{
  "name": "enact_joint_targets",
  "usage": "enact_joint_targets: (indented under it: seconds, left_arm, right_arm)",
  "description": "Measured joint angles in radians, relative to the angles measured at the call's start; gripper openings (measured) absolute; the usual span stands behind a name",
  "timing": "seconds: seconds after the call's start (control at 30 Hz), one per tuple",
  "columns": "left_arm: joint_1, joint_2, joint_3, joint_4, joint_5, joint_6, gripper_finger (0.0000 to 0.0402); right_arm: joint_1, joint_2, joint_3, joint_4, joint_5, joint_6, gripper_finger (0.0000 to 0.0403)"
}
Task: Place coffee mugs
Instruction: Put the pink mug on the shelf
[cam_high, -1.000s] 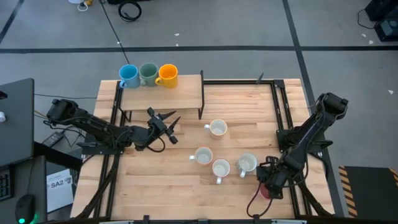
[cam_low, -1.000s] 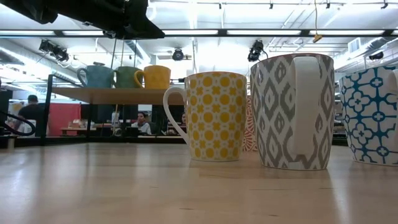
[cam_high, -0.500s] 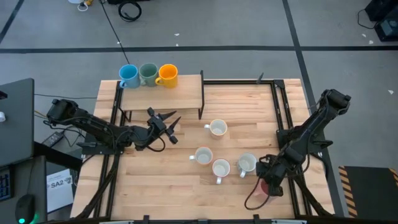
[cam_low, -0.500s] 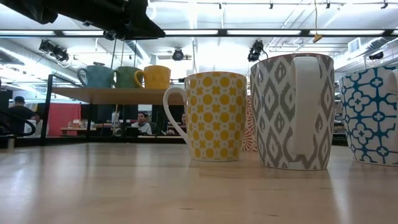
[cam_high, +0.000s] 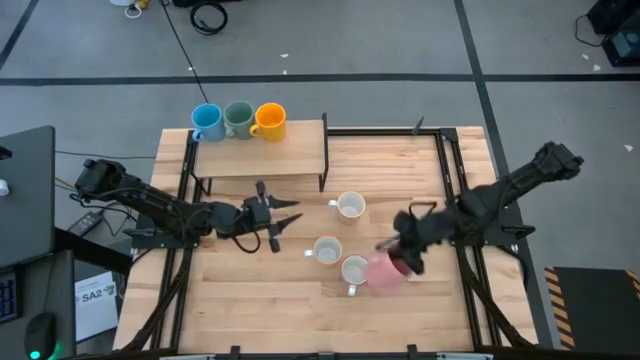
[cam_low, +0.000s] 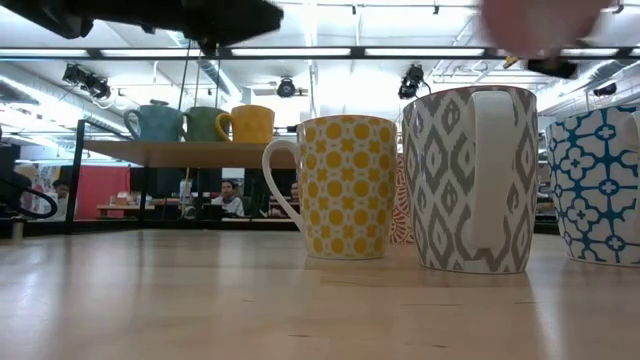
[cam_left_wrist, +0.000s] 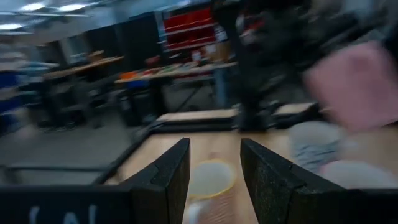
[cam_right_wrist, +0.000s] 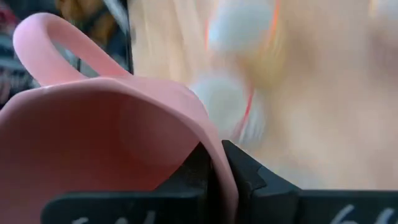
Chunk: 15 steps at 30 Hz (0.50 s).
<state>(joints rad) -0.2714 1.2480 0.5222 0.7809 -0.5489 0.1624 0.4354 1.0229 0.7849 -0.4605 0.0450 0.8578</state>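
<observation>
Pink mug (cam_high: 384, 269) in right pincer (cam_high: 400, 262)

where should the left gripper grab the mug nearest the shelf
Take the mug by its rim, coming down from above: it stands upright with its mouth open upward. Put the fingers across the wall on the side away from its handle, which points toward the left gripper. Its neighbours stand apart, leaving room.
</observation>
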Motion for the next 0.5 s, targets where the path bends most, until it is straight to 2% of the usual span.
enact_joint_targets:
  seconds: [0.23,0.4,0.5]
  left_arm:
    - [0.000,0.000,0.000,0.149,0.162,-0.056,0.0149]
    - [0.000,0.000,0.048,0.159,0.181,-0.052,0.0149]
    - [0.002,0.002,0.118,0.077,0.181,-0.041,0.0149]
  right_arm:
    - [-0.207,0.014,0.001,0.242,0.012,-0.400,0.0033]
    - [-0.351,0.063,0.001,0.346,0.002,-0.578,0.0033]
    - [-0.424,0.103,0.001,0.410,-0.038,-0.654,0.0033]
